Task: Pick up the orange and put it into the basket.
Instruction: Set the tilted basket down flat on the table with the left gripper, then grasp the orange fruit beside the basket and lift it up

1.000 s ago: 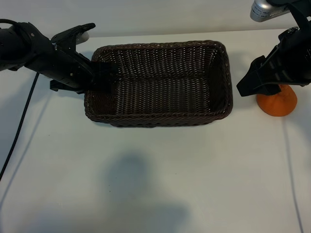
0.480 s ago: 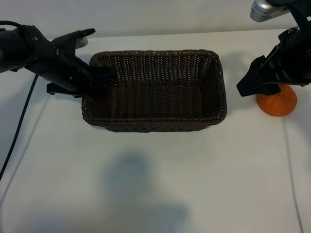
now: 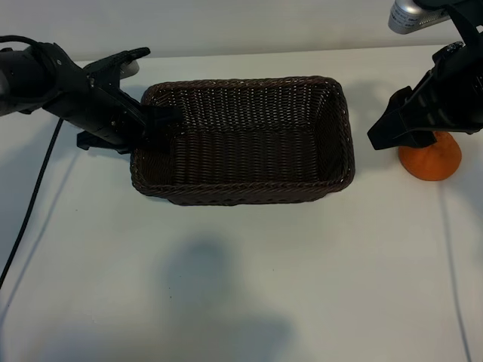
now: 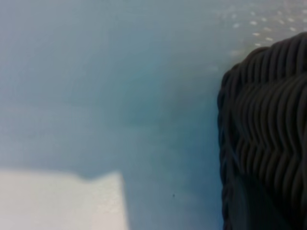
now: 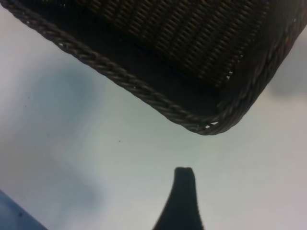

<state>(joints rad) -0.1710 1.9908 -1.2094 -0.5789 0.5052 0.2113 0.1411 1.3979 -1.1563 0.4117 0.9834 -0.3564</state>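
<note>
The dark brown wicker basket [image 3: 241,185] sits mid-table. My left gripper [image 3: 155,121] is shut on its left rim, one finger inside the wall and one outside. The left wrist view shows mostly bare table, with the basket's woven wall [image 4: 268,134] close up at the right edge. The orange [image 3: 432,162] lies on the table to the right of the basket, its upper part hidden by my right arm. My right gripper [image 3: 379,138] hangs open between the basket's right end and the orange, holding nothing. In the right wrist view one finger [image 5: 184,196] shows near the basket's corner [image 5: 201,125]; the orange is out of that view.
A black cable [image 3: 34,204] runs down the table's left side. A silver camera mount [image 3: 411,15] sits at the top right. Bare white table [image 3: 249,286] lies in front of the basket, crossed by a shadow.
My left gripper pulled the basket a little to the left, away from the orange, and its raised right end settled flatter. The right arm and the orange have not moved.
</note>
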